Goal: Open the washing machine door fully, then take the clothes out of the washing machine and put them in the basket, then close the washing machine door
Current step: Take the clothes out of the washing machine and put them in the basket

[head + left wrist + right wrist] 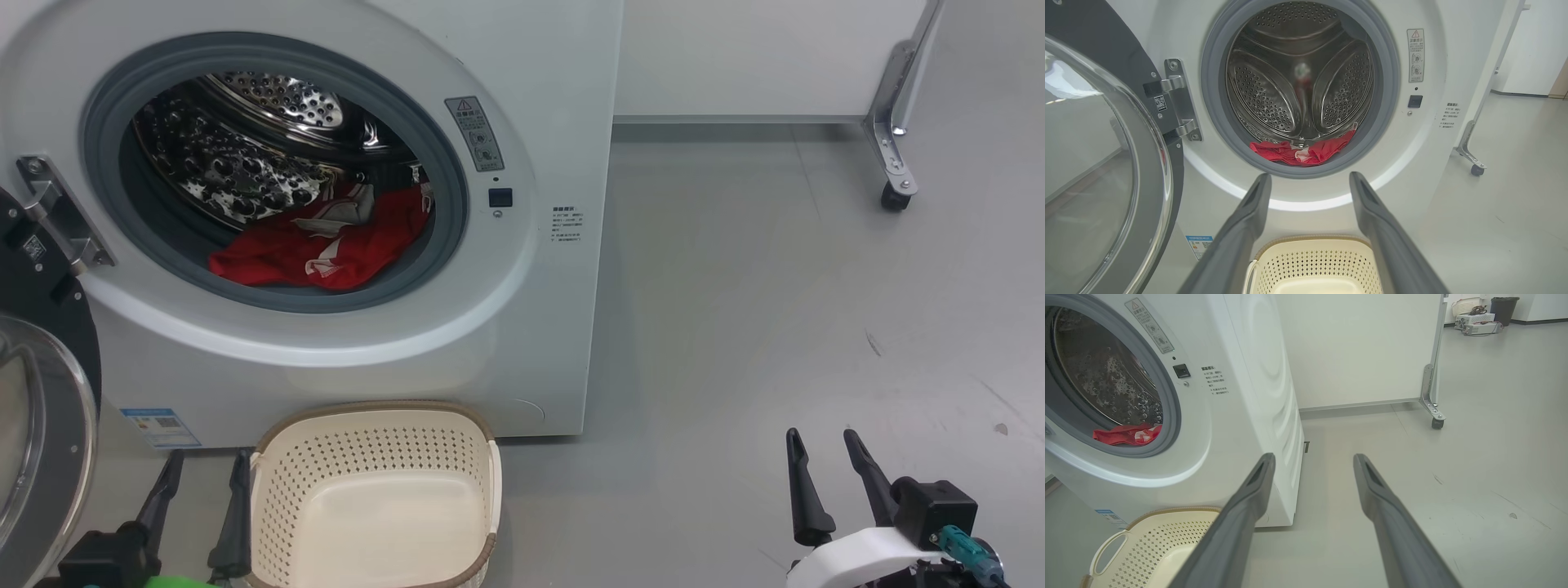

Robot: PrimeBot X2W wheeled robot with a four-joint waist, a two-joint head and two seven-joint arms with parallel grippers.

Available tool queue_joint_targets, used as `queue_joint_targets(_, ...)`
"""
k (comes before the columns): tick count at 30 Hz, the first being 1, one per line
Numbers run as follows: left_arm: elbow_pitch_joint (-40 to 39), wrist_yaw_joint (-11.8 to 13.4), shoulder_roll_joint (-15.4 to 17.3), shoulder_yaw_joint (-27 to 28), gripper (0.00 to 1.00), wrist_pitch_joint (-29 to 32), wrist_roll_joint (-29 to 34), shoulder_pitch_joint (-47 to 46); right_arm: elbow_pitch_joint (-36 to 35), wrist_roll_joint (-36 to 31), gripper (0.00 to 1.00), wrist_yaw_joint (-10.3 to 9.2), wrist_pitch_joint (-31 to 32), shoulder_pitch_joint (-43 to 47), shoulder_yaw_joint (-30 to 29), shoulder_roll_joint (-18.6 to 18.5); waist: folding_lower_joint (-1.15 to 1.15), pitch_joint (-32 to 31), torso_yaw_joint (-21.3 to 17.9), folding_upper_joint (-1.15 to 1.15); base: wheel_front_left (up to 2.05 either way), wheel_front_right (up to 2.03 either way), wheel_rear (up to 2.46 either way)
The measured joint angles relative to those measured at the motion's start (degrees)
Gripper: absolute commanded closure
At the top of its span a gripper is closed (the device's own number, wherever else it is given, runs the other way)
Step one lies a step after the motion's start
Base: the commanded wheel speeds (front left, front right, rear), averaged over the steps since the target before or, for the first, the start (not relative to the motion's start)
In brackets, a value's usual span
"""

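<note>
I record the clothes [326, 241] lying low in the mouth of the washing machine [522, 327], long axis crosswise, directly ahead of and above the left pincer [208, 456], the nearer one, fully spread and empty; the right pincer [820, 434], likewise spread and empty, stands well aside.

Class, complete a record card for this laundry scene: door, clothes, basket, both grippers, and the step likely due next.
Door: round black-rimmed glass washing machine door, swung open left of the opening
Clothes: red fabric clothes with white parts, low in the steel drum of the white washing machine
Basket: cream perforated plastic basket, empty, on the grey floor before the machine
Left gripper: open, empty, beside the basket
Right gripper: open, empty, above the floor
Likely next: reach for clothes
</note>
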Motion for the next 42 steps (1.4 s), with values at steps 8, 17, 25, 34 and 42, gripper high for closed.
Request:
queue_joint_targets(8,0.0,0.0,-0.2,0.0,0.00,0.0,1.4,0.0,0.0,-0.1,0.00,0.00,0.0,0.0,0.0,0.0,0.00,0.1,-0.1,0.00,0.19,-0.19,0.00)
queue_joint_targets(17,-0.1,0.0,-0.3,-0.4,0.00,0.0,2.4,0.0,0.0,-0.1,0.00,0.00,0.0,0.0,0.0,0.0,0.00,0.3,-0.3,0.00,0.00,0.00,0.00)
queue_joint_targets(25,-0.2,0.0,-0.3,-0.8,0.00,0.0,2.8,0.0,0.0,-0.1,0.00,0.00,0.0,0.0,0.0,0.0,0.00,0.6,-0.3,0.00,0.00,0.00,0.00)
queue_joint_targets(34,-0.3,0.0,-0.4,-0.9,0.00,0.0,3.0,0.0,0.0,-0.1,0.00,0.00,0.0,0.0,0.0,0.1,0.00,0.8,-0.2,0.00,0.00,0.00,0.00)
queue_joint_targets(42,-0.4,0.0,-0.3,-1.0,0.00,0.0,3.0,0.0,0.0,-0.3,0.00,0.03,0.0,0.0,0.3,0.3,0.00,1.1,0.0,0.00,0.00,0.00,0.00)
